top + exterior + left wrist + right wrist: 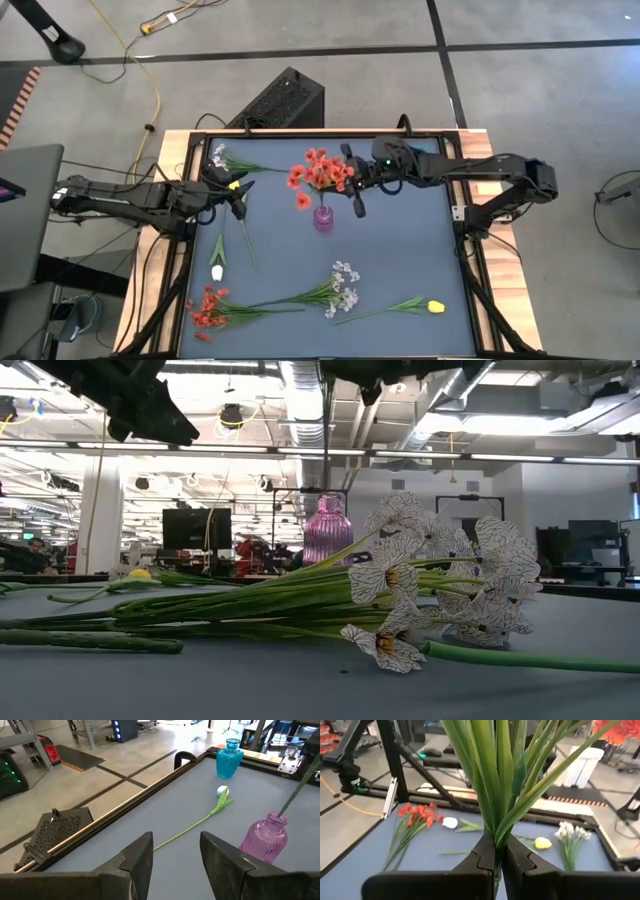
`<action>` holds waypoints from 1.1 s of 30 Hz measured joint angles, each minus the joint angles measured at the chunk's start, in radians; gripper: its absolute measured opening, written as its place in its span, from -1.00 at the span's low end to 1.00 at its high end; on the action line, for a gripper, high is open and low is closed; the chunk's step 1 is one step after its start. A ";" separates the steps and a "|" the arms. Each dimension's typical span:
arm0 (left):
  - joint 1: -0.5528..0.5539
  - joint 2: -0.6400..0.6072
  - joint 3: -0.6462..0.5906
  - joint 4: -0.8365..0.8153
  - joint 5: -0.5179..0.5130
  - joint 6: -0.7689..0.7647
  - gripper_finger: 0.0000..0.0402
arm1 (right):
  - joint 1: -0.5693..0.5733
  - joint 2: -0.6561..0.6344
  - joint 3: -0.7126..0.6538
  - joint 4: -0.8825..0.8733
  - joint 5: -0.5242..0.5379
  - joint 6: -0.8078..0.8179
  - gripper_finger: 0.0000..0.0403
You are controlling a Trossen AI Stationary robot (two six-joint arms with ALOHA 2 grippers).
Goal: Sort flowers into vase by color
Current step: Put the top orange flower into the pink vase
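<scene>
My right gripper is shut on a red flower bunch above the pink vase, which stands mid-table. One thin stem slants into the vase's mouth. My left gripper is open and holds nothing, at the table's far left; a yellow tulip lies right by it. On the mat lie a white tulip, a second red bunch, a white-lilac spray, another yellow tulip and a pale spray. My right gripper pinches the red bunch's green stems and leaves between its two fingers, low on the bundle. The leaves fan out beyond the fingers and the red blossoms stand past them. The bunch is lifted off the mat, over the pink vase.
A teal vase stands near the table's far right corner, and a pale tulip lies on the mat before it. The raised table frame runs along the far edge. Beyond it a black box sits on the floor.
</scene>
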 joint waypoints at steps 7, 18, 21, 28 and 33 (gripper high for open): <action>0.000 0.000 0.000 0.000 0.000 -0.002 -0.24 | 0.000 0.000 0.000 -0.034 0.004 -0.014 -0.80; 0.000 0.000 0.000 -0.001 0.010 -0.032 -0.24 | 0.002 0.093 0.000 -0.038 0.003 -0.006 -0.80; 0.000 0.000 0.000 0.000 0.030 -0.033 -0.24 | 0.002 0.111 0.000 -0.051 0.003 0.061 -0.79; 0.000 0.000 0.000 0.000 0.038 -0.039 -0.24 | 0.002 0.103 -0.001 -0.100 -0.020 0.093 -0.54; 0.000 0.000 0.000 -0.001 0.056 -0.044 -0.24 | -0.007 0.077 0.001 -0.146 -0.020 0.096 -0.20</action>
